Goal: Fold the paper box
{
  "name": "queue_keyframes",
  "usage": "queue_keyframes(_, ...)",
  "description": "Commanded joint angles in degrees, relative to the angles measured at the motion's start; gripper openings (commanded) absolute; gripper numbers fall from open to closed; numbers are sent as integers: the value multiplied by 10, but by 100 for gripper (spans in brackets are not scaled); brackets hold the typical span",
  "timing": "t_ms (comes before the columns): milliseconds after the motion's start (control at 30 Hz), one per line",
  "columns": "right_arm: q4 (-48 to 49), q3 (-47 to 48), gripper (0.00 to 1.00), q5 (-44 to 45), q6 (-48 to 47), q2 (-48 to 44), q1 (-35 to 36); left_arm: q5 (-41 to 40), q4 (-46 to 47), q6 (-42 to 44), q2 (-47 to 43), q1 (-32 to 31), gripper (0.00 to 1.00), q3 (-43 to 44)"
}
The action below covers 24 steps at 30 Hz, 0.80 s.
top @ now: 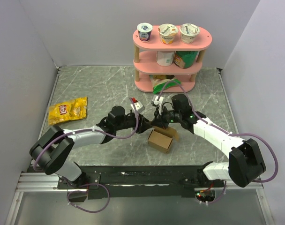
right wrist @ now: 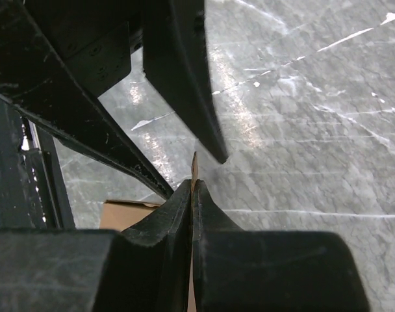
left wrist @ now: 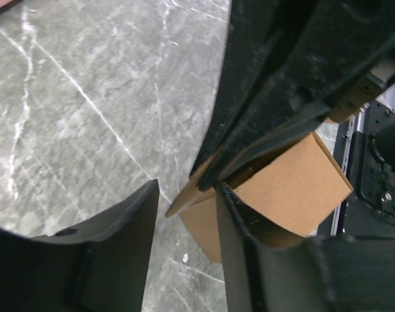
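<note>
Though both my arms reach it, paper box sits on near side of pink shelf, well apart: right gripper clamped thin on its raised flap; left gripper half-wide, flap's free edge lying between its fingers.

Both arms angle inward, left gripper parted, right gripper clamped.
</note>
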Motion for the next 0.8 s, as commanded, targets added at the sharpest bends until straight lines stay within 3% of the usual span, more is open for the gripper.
queue_keyframes(0,10,6,8,-12,-1,-14,-5,37,13,21,8,2,41,20)
queue_keyframes(133,20,0,10,2,11,-16,-8,49,21,21,9,1,22,13)
queue_keyframes(200,29,-3,16,8,16,-21,-8,53,20,23,12,1,17,13)
queue_keyframes(300,45,-10,26,17,28,-31,-10,56,19,30,17,-1,1,13)
queue_keyframes(333,47,-13,30,20,31,-35,-11,56,20,32,17,0,1,12)
queue_keyframes(400,52,-15,47,35,42,-48,-11,55,24,33,17,-2,1,11)
queue_keyframes(467,37,-8,88,46,58,-65,-12,50,23,40,11,-3,1,6)
queue_keyframes(500,28,-7,99,59,70,-75,-12,40,17,50,8,-3,1,5)
queue_keyframes(633,-34,-7,100,219,131,-137,-16,16,-5,76,-11,-4,1,-6)
queue_keyframes(767,-105,-21,100,307,140,-210,-22,13,2,82,-20,-4,1,-15)
